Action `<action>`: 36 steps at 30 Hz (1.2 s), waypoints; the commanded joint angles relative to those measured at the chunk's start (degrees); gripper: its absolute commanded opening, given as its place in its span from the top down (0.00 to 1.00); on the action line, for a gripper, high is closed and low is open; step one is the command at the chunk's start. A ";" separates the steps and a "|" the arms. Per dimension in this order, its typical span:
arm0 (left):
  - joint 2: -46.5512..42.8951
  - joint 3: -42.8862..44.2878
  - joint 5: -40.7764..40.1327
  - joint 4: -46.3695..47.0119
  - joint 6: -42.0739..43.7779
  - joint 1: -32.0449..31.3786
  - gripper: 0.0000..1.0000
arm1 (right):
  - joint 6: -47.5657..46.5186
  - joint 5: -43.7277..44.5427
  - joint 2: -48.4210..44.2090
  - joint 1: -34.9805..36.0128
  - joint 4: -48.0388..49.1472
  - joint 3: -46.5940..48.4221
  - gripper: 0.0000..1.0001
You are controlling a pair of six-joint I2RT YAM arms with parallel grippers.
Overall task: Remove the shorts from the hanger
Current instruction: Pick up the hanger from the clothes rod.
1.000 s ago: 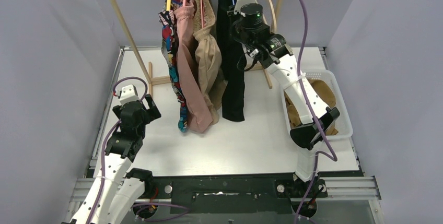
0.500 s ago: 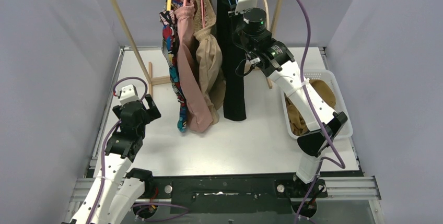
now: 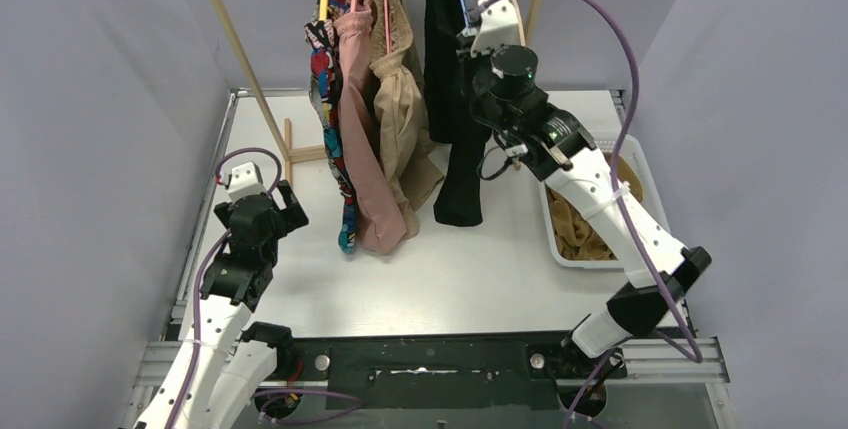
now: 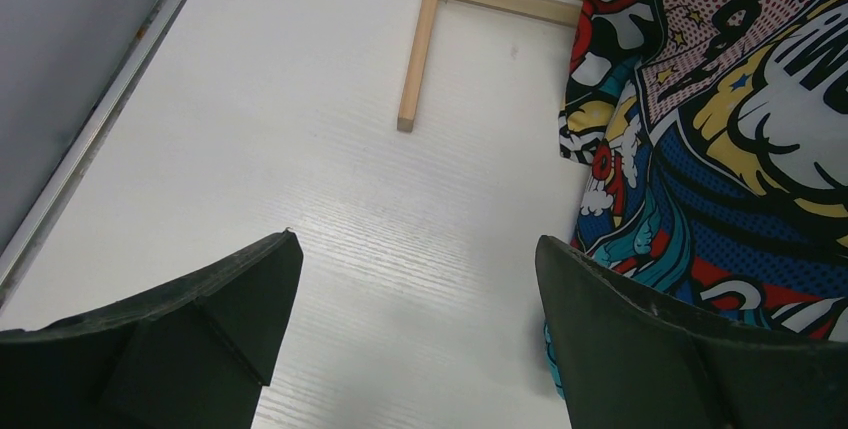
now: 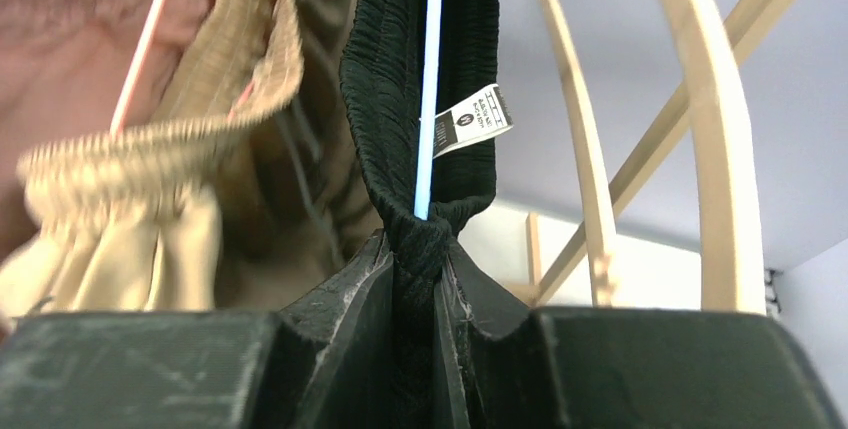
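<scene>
Currently the right gripper (image 5: 413, 249) is clamped on the gathered waistband of the black shorts (image 5: 400, 69), pinching a fold of cloth between its two fingers. Straight above the fingertips a thin blue hanger (image 5: 428, 99) runs up through the waistband, so this pair is judged not yet free of it. A white label (image 5: 475, 119) hangs just right of that wire, and further right of the gripper stand bare wooden hangers (image 5: 700, 149).

Left of the right gripper hang the beige shorts (image 5: 230, 99), and beyond them the dusty pink shorts (image 5: 80, 9), both on their hangers. Below and to the gripper's right, down on the table, a white basket (image 3: 585, 265) holds the tan-brown shorts (image 3: 590, 229), which look finished with.

The left gripper (image 4: 415, 289) hovers low over the table (image 4: 300, 149) with its jaws spread wide and nothing between them. The comic print shorts (image 4: 720, 129) hang just to its right, near the right finger, though whether they touch it cannot be told. A wooden rack foot (image 4: 420, 59) lies ahead of it.

So roughly one pair of five seems done, the black pair is in hand, and three hang untouched
</scene>
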 commanded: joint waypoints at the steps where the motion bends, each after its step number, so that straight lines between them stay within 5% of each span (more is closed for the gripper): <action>1: -0.50 1.38 -0.66 1.81 -0.39 0.33 0.11 | 2.82 -3.57 -10.76 1.08 6.24 -8.45 1.00; 9: -0.63 1.86 -1.43 1.21 -0.78 0.31 0.08 | 8.24 -16.26 -24.83 1.19 5.27 -25.61 1.00; 20: -0.60 1.91 1.02 1.82 -0.02 0.37 0.07 | 24.42 -14.65 -45.78 1.96 -2.39 -52.88 1.00; 36: -2.06 1.44 12.97 4.73 1.24 0.34 0.07 | 17.92 -39.96 -51.97 2.03 -20.77 -47.24 1.00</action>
